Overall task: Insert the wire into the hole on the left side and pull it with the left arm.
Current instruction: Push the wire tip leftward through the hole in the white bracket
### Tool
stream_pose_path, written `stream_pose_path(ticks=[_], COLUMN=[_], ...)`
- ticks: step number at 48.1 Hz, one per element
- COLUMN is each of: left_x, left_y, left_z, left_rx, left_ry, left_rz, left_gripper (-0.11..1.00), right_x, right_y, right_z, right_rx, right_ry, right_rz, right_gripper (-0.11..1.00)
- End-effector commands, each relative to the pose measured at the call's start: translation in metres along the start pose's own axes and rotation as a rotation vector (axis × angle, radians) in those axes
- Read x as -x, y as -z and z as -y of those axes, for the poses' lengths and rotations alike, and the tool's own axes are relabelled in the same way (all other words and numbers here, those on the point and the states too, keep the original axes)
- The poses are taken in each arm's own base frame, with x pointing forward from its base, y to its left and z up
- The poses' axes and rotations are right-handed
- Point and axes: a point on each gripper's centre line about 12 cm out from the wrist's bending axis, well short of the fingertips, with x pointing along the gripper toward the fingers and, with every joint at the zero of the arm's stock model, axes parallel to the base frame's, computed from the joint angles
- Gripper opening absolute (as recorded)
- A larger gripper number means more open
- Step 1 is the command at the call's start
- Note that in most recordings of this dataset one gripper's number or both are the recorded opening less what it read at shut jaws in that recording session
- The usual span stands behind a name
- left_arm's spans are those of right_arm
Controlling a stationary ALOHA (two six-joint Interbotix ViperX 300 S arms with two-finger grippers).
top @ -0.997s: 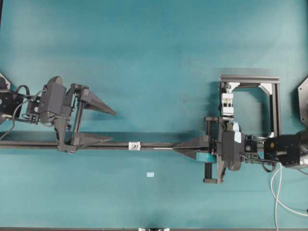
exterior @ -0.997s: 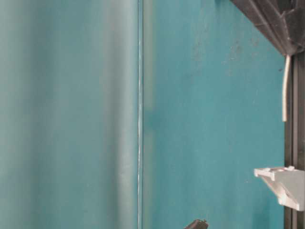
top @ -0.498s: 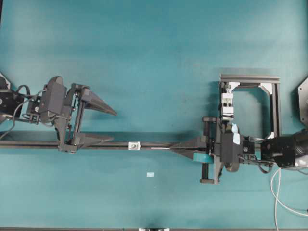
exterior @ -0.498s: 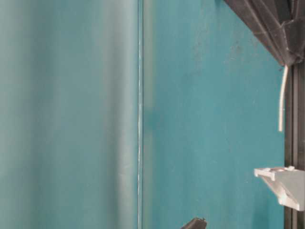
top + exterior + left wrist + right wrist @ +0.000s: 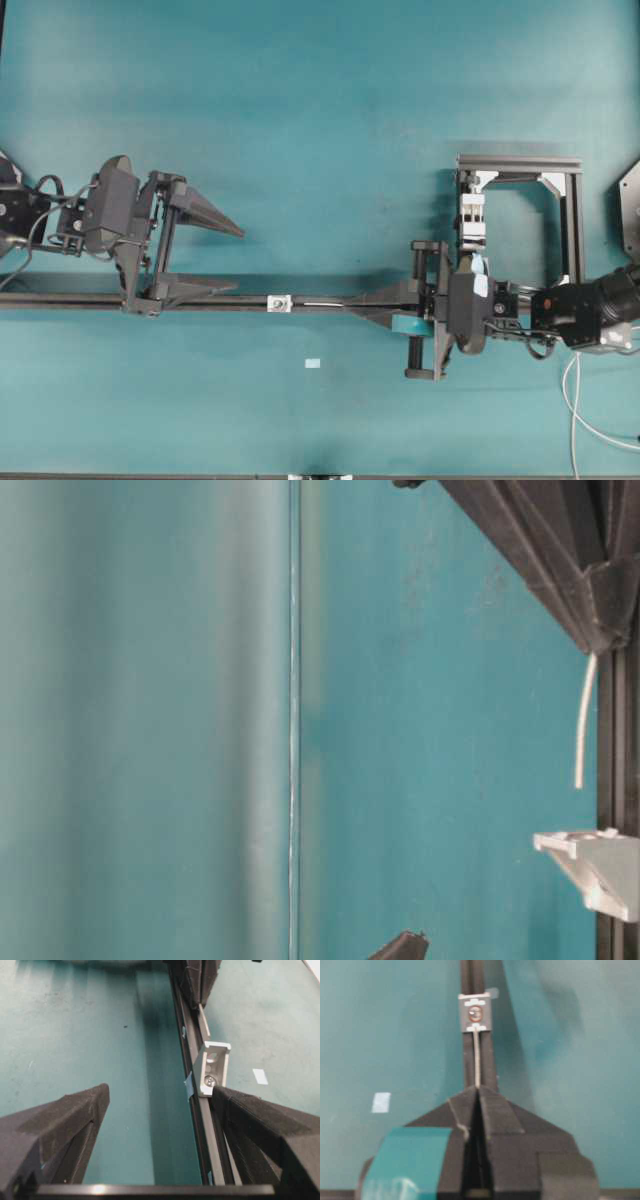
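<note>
While the right fingers (image 5: 478,1091) pinch the wire (image 5: 476,1060) shut, aiming its tip just short of the hole (image 5: 476,1012) along the rail (image 5: 330,301), the left fingers (image 5: 215,258) wait open beyond it, likely to pull.

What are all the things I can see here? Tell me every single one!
Wire: one, pale grey-white, sticking out of the right gripper's tips toward the fitting.
Fitting: one, small, silver-white, on the rail, with the hole in its middle.
Rail: one, black, long, running across the table.
Metal frame: one, dark grey, far right, with a white clamp block inside it.
Tape patch: one, pale, on the table below the rail.
Table: one, teal, under everything.
White cable: lower right corner.
Left gripper: black, open, one finger over the rail.
Right gripper: black with teal tape, shut on the wire.
</note>
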Motion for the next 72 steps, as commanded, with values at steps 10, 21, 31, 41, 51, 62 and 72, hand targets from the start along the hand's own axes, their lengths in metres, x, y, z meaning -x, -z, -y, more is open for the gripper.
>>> stream_pose_path(ticks=[10, 21, 31, 41, 51, 62, 72], left_x=[-0.002, -0.002, -0.002, -0.002, -0.002, -0.002, -0.001], left_y=[-0.006, -0.006, -0.006, -0.006, -0.006, -0.006, -0.006], left_z=[0.0, 0.0, 0.0, 0.0, 0.0, 0.0, 0.0], left_rx=[0.0, -0.001, -0.001, -0.002, -0.002, -0.003, -0.004], left_ry=[0.001, -0.001, -0.001, 0.001, 0.001, 0.002, 0.003], left_rz=[0.023, 0.023, 0.023, 0.023, 0.023, 0.023, 0.021], left_gripper=[0.66, 0.66, 0.66, 0.66, 0.66, 0.66, 0.66], right_x=[-0.005, -0.005, -0.007, -0.009, -0.01, -0.015, -0.02], right_y=[-0.009, -0.009, -0.01, -0.011, -0.012, -0.009, -0.008], right_z=[-0.001, -0.002, -0.004, -0.006, -0.007, -0.006, -0.004], right_rx=[-0.017, -0.012, -0.009, -0.005, -0.008, -0.008, -0.014], right_ry=[0.004, -0.001, -0.003, -0.005, -0.006, 0.0, 0.009], right_rz=[0.026, 0.023, 0.022, 0.015, 0.019, 0.016, 0.004], right_gripper=[0.05, 0.05, 0.05, 0.05, 0.05, 0.05, 0.05])
